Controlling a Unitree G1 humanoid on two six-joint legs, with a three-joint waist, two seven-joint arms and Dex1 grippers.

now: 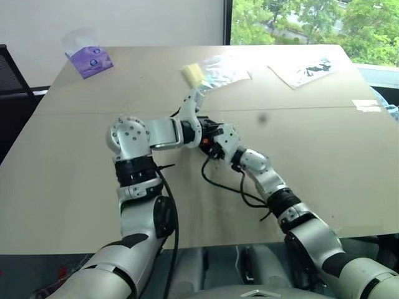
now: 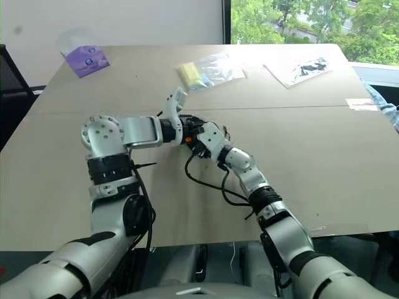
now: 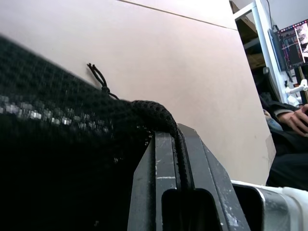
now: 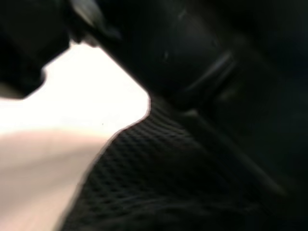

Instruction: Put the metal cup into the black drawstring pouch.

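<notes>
Pouch: the soft black mesh drawstring pouch is being held above the tan table, mid-table, where both arms meet.
Left gripper: its rim is being pinched by fully closed fingers, probably keeping the mouth accessible.
Right gripper: being pressed against the pouch; opening cannot be told.
Cup: cannot be located.

We can read no text: the purple packet far left and the printed sheet far right carry marks too small to make out.

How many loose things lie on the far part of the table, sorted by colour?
Purple packet: 1
Yellow item with clear wrapper: 1
White printed sheet in plastic: 1
Total: 3
</notes>
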